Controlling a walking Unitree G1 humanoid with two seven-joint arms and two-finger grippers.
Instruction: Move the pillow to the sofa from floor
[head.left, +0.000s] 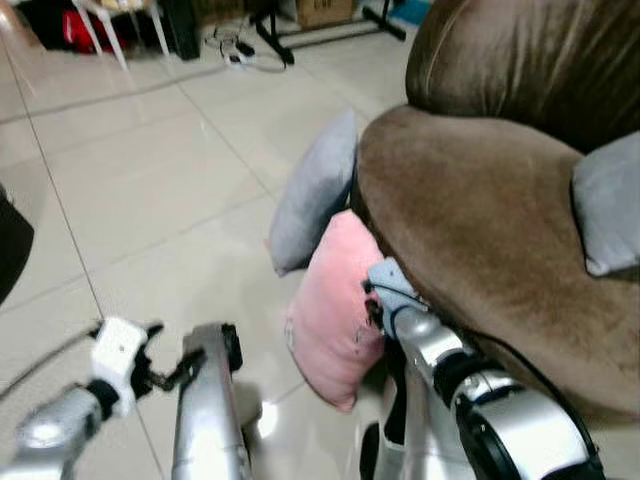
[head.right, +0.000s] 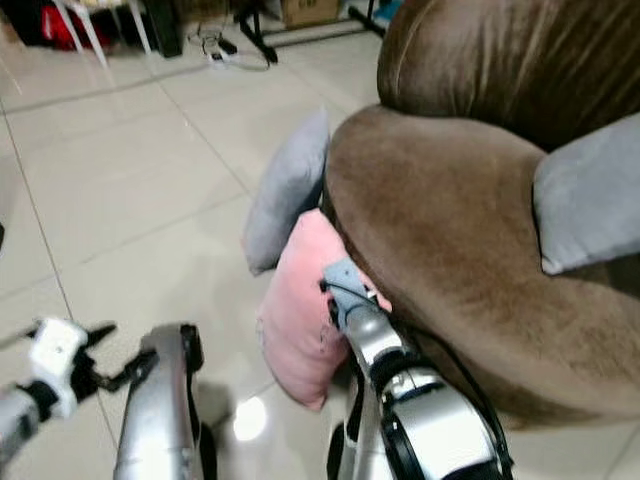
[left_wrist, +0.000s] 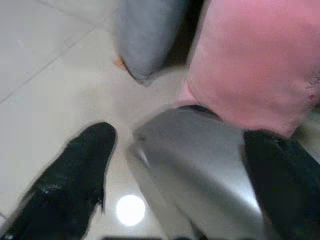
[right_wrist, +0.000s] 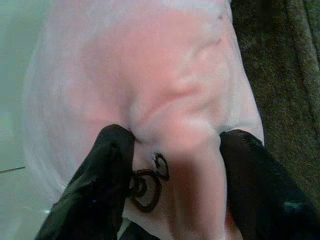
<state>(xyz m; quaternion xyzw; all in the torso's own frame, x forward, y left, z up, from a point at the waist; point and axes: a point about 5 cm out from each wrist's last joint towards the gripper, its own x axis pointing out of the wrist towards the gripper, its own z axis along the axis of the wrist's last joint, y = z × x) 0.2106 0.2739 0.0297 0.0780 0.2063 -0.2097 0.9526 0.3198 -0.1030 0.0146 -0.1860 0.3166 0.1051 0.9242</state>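
From the left eye view, the pink pillow (head.left: 335, 320) stands on edge on the floor (head.left: 150, 200), leaning against the front of the brown sofa (head.left: 480, 230); a grey pillow (head.left: 315, 195) leans just behind it, also against the sofa, and another grey cushion (head.left: 608, 205) lies up on the seat; the right claw (head.left: 378, 300) is pressed into the pink pillow's near edge, while the left arm is held low over the tiles with the left claw (head.left: 165, 370) well apart from the pillow

The right eye view shows the same arrangement; the pink pillow is not yet off the floor

In the left wrist view, black fingers (left_wrist: 70, 185) stand spread with nothing between them but the robot's own silver arm and the tiles; the pink pillow and the grey one lie ahead

In the right wrist view, the two black fingers (right_wrist: 95, 190) pinch a fold of the pink fabric between them, the sofa's brown side just beside

I judge the step in hand to be the grasp, just made; the next move calls for a lift clear of the seat's edge, then a carry onto the cushion; no container is in play here
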